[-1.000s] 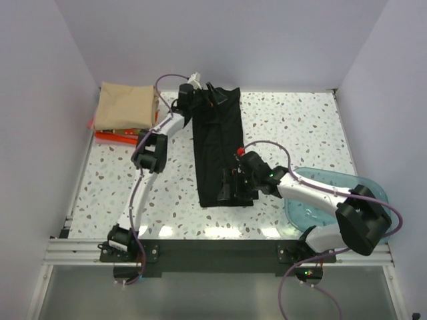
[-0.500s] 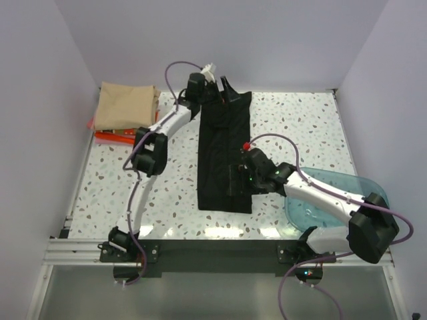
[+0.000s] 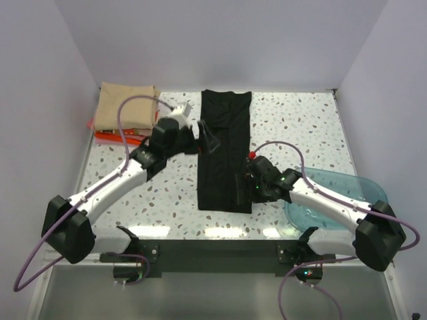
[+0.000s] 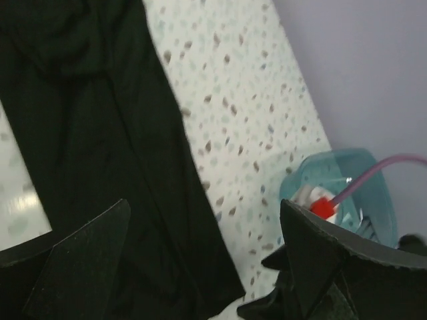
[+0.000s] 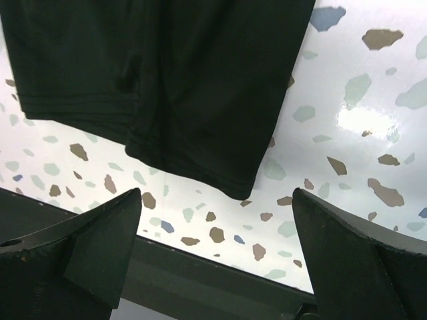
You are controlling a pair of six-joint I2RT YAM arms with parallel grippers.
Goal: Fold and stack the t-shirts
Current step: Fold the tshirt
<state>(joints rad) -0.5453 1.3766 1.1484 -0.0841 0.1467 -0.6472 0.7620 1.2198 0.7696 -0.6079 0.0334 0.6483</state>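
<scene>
Black shirt (image 3: 225,133) lies in a long strip mid-desk (image 3: 300,133). Left claw (image 3: 208,139) is spread at its left edge, right claw (image 3: 241,189) spread over its near end. Tan shirt (image 3: 125,107) sits far left.

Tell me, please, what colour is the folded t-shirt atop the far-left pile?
The t-shirt is tan-beige, clearest in the top external view.

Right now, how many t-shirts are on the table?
3: black t-shirt in a long strip at centre; tan t-shirt folded at the far-left corner; red-orange t-shirt beneath it, edge showing. More may be hidden.
</scene>
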